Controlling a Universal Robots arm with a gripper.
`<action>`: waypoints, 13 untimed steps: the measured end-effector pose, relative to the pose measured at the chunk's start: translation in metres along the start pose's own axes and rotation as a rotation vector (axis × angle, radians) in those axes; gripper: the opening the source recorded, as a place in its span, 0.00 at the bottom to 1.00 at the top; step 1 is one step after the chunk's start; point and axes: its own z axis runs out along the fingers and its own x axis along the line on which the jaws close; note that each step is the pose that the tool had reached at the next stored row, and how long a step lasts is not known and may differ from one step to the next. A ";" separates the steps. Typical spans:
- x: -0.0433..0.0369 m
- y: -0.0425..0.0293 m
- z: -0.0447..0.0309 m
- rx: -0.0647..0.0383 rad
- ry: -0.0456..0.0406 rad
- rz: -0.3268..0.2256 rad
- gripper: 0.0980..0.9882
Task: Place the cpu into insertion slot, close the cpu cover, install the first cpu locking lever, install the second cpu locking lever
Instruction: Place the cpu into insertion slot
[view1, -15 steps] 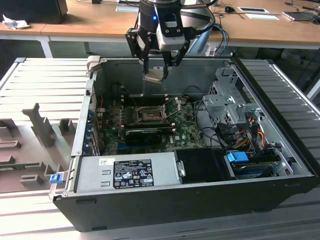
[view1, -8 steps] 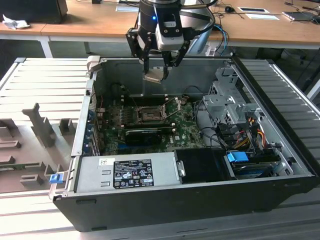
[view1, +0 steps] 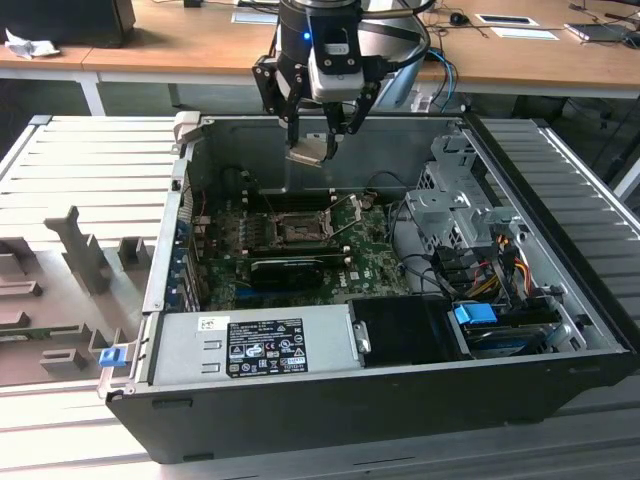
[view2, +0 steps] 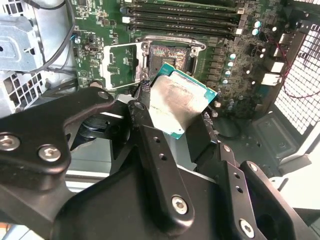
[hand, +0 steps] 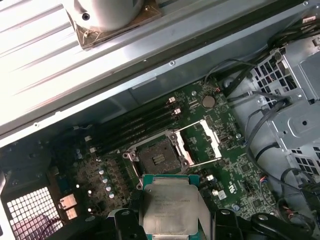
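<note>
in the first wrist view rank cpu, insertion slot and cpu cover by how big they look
1. cpu: looks largest, though it is nearest the camera.
2. insertion slot and cpu cover, open beside it: they look about alike, so not ranked.

Your exterior view sits off the arm, high and at middle range, tilted down into the open dark-grey metal computer case (view1: 300, 400), so you get the whole green circuit board (view1: 372, 262), with pale wooden desks (view1: 150, 45) behind. Both wrist views ride close above that board and look down past the black gripper fingers (view2: 152, 150), each from a different side of the wrist, so the board lies turned differently in the two. All three share the small square dark insertion slot (hand: 156, 159) and the pale silver square cpu (hand: 172, 207) gripped above it.
</note>
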 end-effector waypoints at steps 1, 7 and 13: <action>0.0000 0.0000 0.0000 0.000 -0.0004 0.004 0.48; 0.0000 0.0000 0.0004 -0.001 -0.0034 0.038 0.48; 0.0000 -0.0001 0.0009 -0.002 -0.0067 0.076 0.48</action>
